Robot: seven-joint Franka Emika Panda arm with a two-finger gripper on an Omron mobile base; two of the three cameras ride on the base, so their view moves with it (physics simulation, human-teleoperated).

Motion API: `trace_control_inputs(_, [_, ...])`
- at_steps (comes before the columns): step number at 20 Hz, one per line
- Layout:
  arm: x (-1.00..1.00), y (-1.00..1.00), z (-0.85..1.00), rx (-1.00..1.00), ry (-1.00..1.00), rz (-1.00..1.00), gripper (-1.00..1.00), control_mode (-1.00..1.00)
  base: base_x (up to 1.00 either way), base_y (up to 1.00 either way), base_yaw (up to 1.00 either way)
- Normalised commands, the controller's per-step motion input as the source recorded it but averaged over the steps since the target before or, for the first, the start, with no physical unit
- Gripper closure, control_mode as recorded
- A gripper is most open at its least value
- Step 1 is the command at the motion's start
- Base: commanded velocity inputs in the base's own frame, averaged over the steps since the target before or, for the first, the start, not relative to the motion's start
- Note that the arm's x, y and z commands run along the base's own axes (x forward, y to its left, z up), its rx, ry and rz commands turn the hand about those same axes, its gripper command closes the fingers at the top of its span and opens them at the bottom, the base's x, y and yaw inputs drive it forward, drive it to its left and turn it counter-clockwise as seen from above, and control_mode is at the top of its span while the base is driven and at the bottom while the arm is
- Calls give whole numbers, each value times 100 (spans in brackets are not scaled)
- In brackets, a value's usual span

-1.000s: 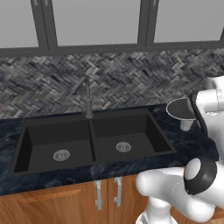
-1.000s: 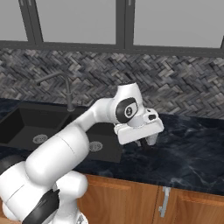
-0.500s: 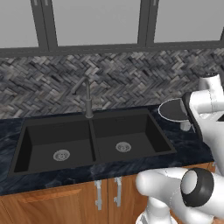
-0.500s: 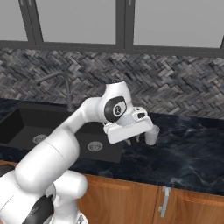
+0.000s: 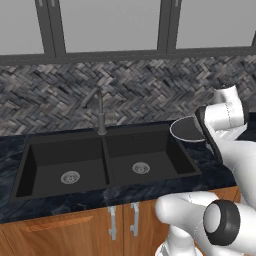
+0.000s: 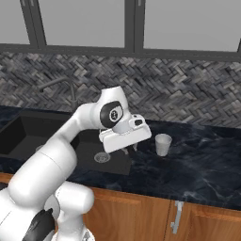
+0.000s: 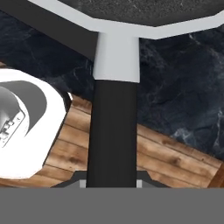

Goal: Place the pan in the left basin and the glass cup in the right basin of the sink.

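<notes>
Left base view: sink (image 5: pixel 107 187) set in the dark marbled tabletop (image 5: pixel 60 205), faucet (image 5: pixel 100 112) behind the divider. Left basin (image 5: pixel 52 162) holds nothing but its silver drain; same for the right basin (image 5: pixel 150 152). The pan (image 5: pixel 186 130) hangs in the air just past the right basin's far right corner, above the tabletop, dark inside, pale rim; its right side is cut off by the white arm, and the handle is hidden there.

Right base view: the glass cup (image 6: pixel 163 144) stands upright on the tabletop to the right of the sink, well clear of the right basin (image 6: pixel 101 162), nothing visible in it. Hand sits just beside it on the left; gripper (image 6: pixel 128 150) mostly hidden under the white hand body. Left basin cut off at the frame edge.

Hand view: black pan handle (image 7: pixel 111 131) runs up between the fingers to a pale neck and the pan's rim at top. Gripper is clamped narrowly on that handle; fingertips themselves hard to make out. Below: tabletop, wood plank floor (image 7: pixel 175 159)
</notes>
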Motion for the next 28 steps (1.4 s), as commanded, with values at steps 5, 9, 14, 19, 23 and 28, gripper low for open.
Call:
trace_control_inputs(5, [7, 30, -1, 7, 0, 0, 100, -100, 0, 0, 0])
trace_control_inputs(9, [6, 33, -5, 8, -2, 0, 100, -100, 0, 0, 0])
trace_control_inputs(14, [7, 30, -4, 10, 0, 0, 100, -100, 0, 0, 0])
trace_control_inputs(19, [11, 33, -3, 2, 0, 3, 100, -100, 0, 0, 0])
trace_control_inputs(23, [6, 27, -3, 2, 0, 5, 100, -100, 0, 0, 0])
trace_control_inputs(28, [7, 27, -4, 1, 0, 5, 100, -100, 0, 0, 0])
